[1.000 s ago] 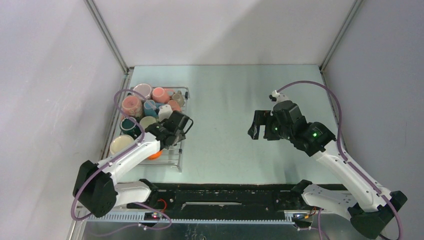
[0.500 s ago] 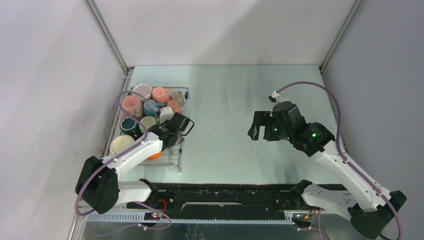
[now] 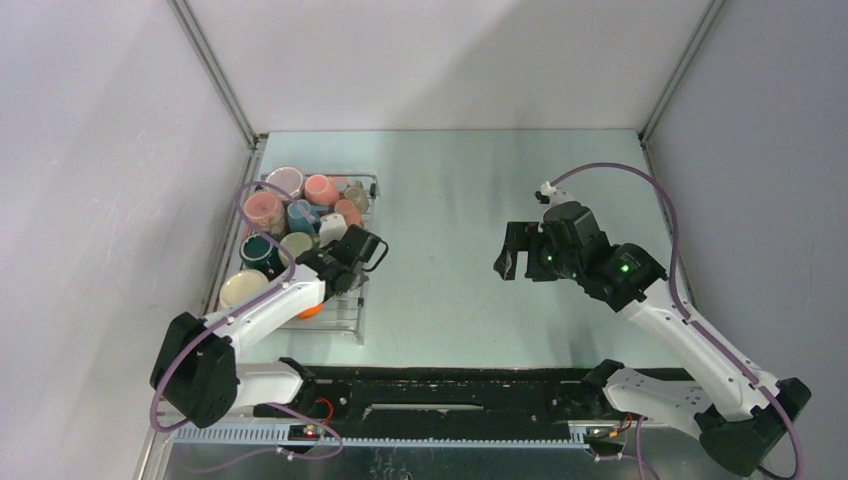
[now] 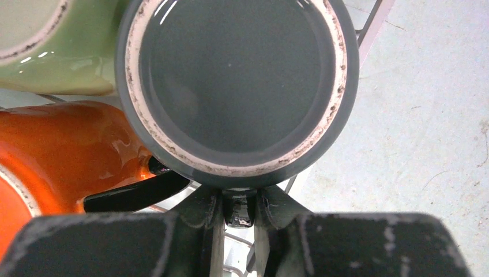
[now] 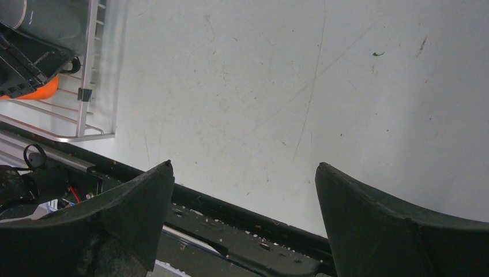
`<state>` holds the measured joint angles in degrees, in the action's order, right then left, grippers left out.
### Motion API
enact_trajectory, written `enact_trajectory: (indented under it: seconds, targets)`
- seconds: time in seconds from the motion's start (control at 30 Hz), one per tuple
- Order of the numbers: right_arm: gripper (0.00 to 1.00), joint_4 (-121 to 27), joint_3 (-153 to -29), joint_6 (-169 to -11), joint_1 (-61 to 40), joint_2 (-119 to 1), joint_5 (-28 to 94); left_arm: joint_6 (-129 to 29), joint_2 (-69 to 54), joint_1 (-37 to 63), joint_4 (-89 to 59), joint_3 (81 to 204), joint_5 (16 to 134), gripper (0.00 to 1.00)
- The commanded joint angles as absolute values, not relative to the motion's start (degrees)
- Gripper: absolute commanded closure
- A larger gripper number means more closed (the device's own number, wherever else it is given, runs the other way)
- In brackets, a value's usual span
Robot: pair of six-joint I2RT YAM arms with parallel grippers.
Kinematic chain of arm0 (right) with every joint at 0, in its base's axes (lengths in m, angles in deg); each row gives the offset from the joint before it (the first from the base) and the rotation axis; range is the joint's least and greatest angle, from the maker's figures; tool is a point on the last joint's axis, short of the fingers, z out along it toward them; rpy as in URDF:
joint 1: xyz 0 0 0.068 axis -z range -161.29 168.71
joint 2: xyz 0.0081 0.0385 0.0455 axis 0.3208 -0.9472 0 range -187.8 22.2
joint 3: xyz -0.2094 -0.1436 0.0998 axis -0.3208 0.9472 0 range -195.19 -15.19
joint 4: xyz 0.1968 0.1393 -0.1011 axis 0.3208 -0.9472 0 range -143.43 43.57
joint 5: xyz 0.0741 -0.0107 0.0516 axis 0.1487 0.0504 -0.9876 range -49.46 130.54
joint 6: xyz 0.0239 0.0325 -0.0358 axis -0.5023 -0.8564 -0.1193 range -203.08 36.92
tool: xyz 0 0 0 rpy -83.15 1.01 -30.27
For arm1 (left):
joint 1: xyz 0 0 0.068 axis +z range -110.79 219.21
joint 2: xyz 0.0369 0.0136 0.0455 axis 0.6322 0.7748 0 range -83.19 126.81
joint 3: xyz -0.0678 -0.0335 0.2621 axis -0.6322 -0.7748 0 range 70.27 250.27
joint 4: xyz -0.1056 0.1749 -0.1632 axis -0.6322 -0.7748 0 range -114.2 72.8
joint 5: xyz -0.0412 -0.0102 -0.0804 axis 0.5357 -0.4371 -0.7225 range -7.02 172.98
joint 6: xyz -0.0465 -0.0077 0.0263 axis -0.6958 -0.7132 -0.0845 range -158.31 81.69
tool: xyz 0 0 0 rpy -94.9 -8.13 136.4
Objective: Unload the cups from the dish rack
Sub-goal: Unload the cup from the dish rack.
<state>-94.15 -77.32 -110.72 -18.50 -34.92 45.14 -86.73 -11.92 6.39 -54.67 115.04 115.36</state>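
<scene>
Over the past second the left arm has resettled only slightly at its elbow, and in the last half-second it has barely moved. The cluster of cups (image 3: 300,215) in the dish rack (image 3: 340,318) looks unchanged. The left gripper (image 3: 350,250) sits over the rack's right-hand side, about midway along it. In the wrist view its fingers (image 4: 210,210) are drawn nearly together, clamped on the dark handle of a grey cup (image 4: 236,86) with a pale, speckled foot ring. The cup's base faces the wrist camera. It lies inside the rack at the right rim, with rack wires showing beneath it and past its upper right. An orange cup (image 4: 57,156) is against it on one side and a green cup (image 4: 52,52) is beside that. The stillness suggests the grip has just been made and the lift has not begun, so no cup has left the rack yet. The right gripper (image 3: 512,255) has crept a touch toward the rack but hangs well apart from it, over bare tabletop (image 5: 323,86), its fingers (image 5: 144,196) spread wide and holding nothing. Pulling the grey cup up and away to the right of the rack seems the natural next move. The orange cup pressed close beside it may drag or tip as it goes.
</scene>
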Motion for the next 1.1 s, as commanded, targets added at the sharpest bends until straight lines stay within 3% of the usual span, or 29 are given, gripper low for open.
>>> enact_trajectory:
  seconds: [0.0,0.67,1.07]
  targets:
    - [0.01,-92.29,-77.03,-111.7,-18.66,-35.31,44.9,-85.9,-14.82,6.77,-54.43,115.82,119.47,1.0]
    - [0.01,-89.22,-77.07,-112.75,-19.13,-36.95,44.94,-79.08,-21.77,6.57,-59.72,123.89,119.67,1.0]
    - [0.01,-77.96,-77.06,-117.42,-14.15,-36.57,31.25,-73.56,-22.12,4.89,-62.27,135.57,105.85,1.0]
